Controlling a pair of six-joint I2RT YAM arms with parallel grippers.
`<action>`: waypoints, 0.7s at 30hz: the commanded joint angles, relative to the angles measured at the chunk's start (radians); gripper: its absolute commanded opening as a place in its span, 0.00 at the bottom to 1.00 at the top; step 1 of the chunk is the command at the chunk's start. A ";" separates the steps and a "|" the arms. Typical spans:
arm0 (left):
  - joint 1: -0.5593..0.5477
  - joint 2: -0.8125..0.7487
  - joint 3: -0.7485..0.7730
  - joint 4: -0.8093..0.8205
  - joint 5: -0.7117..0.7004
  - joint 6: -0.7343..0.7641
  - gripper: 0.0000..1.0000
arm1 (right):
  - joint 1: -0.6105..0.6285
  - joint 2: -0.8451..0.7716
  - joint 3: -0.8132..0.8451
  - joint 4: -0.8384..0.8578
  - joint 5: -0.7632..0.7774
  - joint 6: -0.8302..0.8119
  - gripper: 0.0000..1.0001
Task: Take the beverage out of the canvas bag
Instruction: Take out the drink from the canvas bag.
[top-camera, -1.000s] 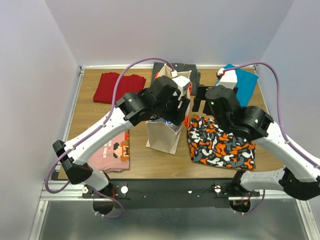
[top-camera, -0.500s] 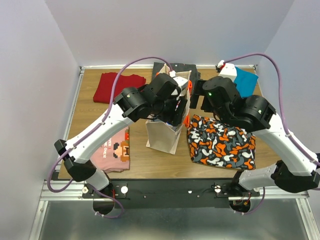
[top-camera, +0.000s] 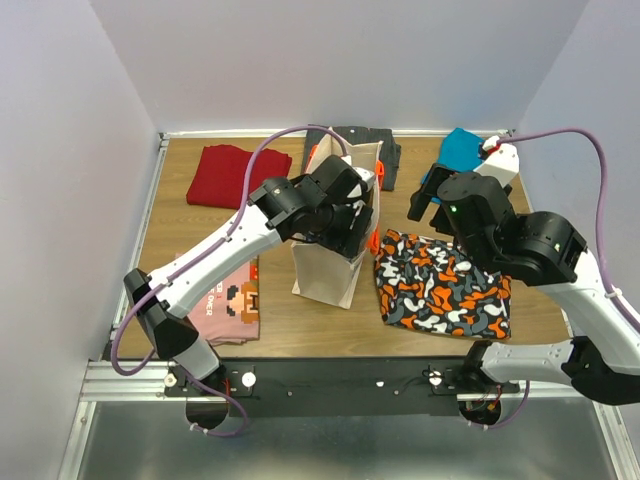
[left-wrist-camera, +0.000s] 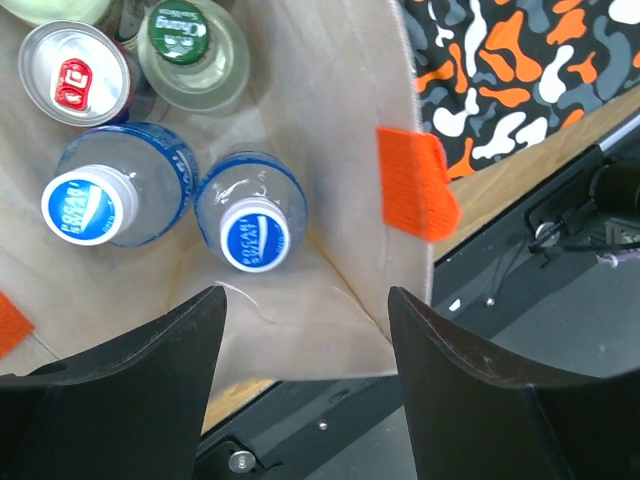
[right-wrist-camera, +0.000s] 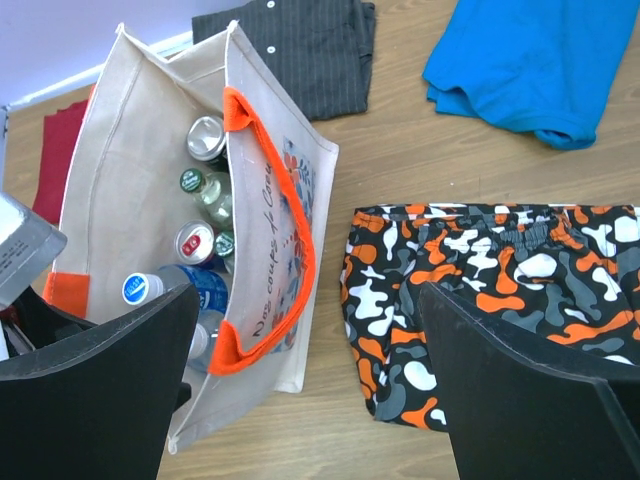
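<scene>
The beige canvas bag (top-camera: 325, 270) stands open mid-table, with an orange tab (left-wrist-camera: 412, 185) and an orange handle (right-wrist-camera: 305, 250) at its rim. Inside are a blue-capped water bottle (left-wrist-camera: 253, 238), a second one (left-wrist-camera: 90, 205), a can (left-wrist-camera: 75, 75) and a green-capped bottle (left-wrist-camera: 180, 35). The same drinks show in the right wrist view: a can (right-wrist-camera: 196, 242) and a blue-capped bottle (right-wrist-camera: 140, 288). My left gripper (top-camera: 348, 228) is open and empty, hovering over the bag's near inner wall (left-wrist-camera: 305, 300). My right gripper (top-camera: 428, 195) is open and empty, above the table right of the bag (right-wrist-camera: 308, 290).
Orange camouflage shorts (top-camera: 440, 285) lie right of the bag. A blue shirt (right-wrist-camera: 530, 60) lies at the back right, a dark striped shirt (right-wrist-camera: 310, 45) behind the bag, a red shirt (top-camera: 225, 172) at the back left, a pink printed shirt (top-camera: 230, 300) at the front left.
My right arm has pulled back up and to the right, away from the bag. My left gripper has shifted slightly toward the bag's near right corner.
</scene>
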 joint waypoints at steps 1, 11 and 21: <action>0.045 0.009 -0.022 0.036 0.050 0.019 0.75 | 0.009 -0.020 -0.033 -0.035 0.060 0.064 1.00; 0.074 0.067 0.021 0.041 0.087 0.047 0.72 | 0.007 -0.008 -0.033 -0.027 0.060 0.030 1.00; 0.074 0.050 -0.033 0.029 0.106 0.064 0.69 | 0.007 0.003 -0.026 -0.019 0.061 0.019 1.00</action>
